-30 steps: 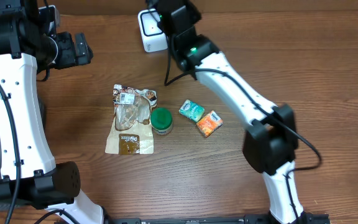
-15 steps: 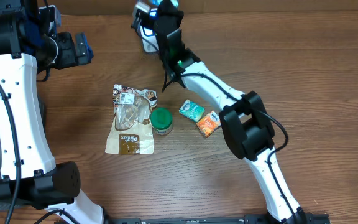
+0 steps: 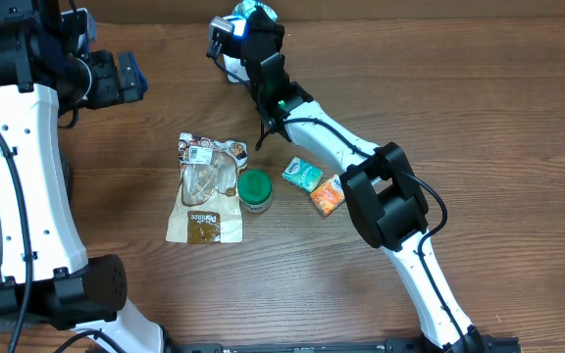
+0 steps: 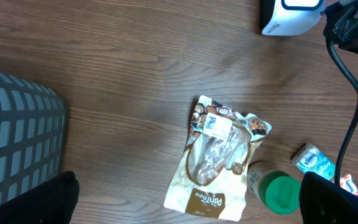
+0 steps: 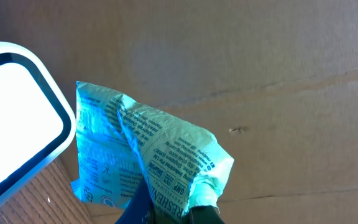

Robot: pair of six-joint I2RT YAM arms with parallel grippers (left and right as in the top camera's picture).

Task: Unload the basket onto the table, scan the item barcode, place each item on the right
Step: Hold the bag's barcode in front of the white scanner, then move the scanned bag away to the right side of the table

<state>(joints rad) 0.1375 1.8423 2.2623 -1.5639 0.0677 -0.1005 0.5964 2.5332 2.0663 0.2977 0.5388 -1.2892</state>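
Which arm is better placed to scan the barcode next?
Right. The right end effector is shut on a green packet, held up right beside the white scanner. The left end effector is open, empty, and off to the side, away from the scanner.

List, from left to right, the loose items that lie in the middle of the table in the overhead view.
brown snack pouch → green-lidded jar → teal packet → orange packet
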